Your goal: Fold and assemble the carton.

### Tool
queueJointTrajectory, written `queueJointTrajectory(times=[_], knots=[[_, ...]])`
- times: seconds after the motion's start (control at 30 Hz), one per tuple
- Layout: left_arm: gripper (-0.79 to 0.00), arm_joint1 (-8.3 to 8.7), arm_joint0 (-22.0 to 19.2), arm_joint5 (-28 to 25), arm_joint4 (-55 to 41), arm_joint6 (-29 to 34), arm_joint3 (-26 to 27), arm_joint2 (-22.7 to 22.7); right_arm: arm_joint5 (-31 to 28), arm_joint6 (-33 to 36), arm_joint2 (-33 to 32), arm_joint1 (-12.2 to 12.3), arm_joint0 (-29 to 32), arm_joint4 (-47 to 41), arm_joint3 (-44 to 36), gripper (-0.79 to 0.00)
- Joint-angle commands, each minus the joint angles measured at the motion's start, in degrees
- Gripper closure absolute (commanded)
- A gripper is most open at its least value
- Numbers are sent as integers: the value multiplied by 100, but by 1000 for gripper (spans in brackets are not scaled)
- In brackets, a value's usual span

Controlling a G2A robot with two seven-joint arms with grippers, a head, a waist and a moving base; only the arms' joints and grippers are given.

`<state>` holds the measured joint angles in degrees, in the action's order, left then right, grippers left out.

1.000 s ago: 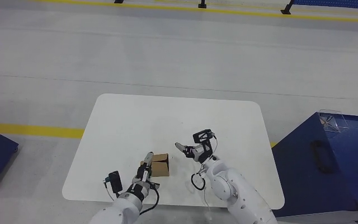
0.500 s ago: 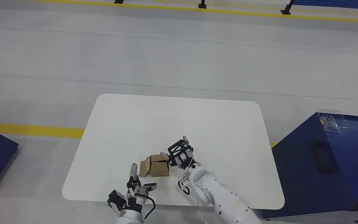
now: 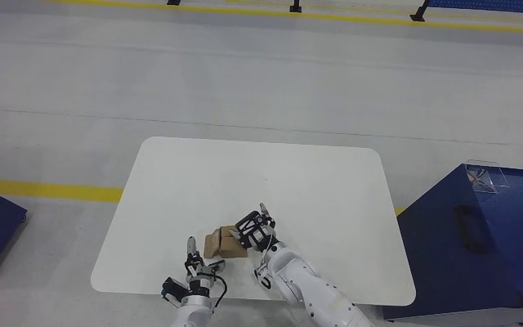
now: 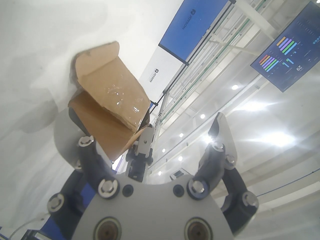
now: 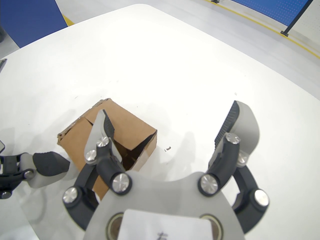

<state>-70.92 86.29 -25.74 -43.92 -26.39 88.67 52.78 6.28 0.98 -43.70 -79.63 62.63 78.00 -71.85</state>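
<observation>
A small brown carton (image 3: pixel 223 243) lies on its side on the white table (image 3: pixel 327 180), near the front edge. Its end flaps (image 5: pixel 136 152) stand ajar toward my right wrist. My right gripper (image 3: pixel 250 223) is open at the carton's right end, with one finger (image 5: pixel 101 126) over the carton's (image 5: pixel 125 126) top face and the other off to its side. My left gripper (image 3: pixel 193 253) is open at the carton's left end. One left fingertip (image 5: pixel 48 163) is against the carton's side. Seen from the left wrist, the carton (image 4: pixel 110 96) overlaps one finger (image 4: pixel 62 128).
The table's front edge (image 3: pixel 163 288) runs just behind my left gripper. A dark blue block (image 3: pixel 466 237) stands off the table's right side. The table's back and right parts are bare white surface.
My right gripper swung left from beside the carton and came down over its right end. My left gripper pulled back off the carton toward the front edge. The carton stayed where it was.
</observation>
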Motion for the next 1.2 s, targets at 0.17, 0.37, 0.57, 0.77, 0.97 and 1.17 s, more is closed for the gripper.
queueJointTrajectory(times=[0.17, 0.37, 0.57, 0.77, 0.97, 1.17], knots=[[-785, -147, -151, -20, -96, -168, -231, -15, -38, 79, 0, -43, 31, 151, 39, -785], [-785, -257, -230, -208, 31, -261, -303, 20, -94, 141, -43, -71, 54, 236, 40, -785], [-785, -342, -221, -406, 446, -555, -278, 129, -137, 193, -65, -100, 90, 332, 5, -785], [-785, -405, -272, -482, 639, -632, -319, 339, -174, 232, -99, -128, 119, 409, 15, -785], [-785, -470, -315, -655, 738, -518, -374, 510, -184, 273, -154, -150, 161, 465, -11, -785], [-785, -517, -233, -952, 1034, -277, -204, 642, -200, 319, -199, -166, 217, 554, -50, -785]])
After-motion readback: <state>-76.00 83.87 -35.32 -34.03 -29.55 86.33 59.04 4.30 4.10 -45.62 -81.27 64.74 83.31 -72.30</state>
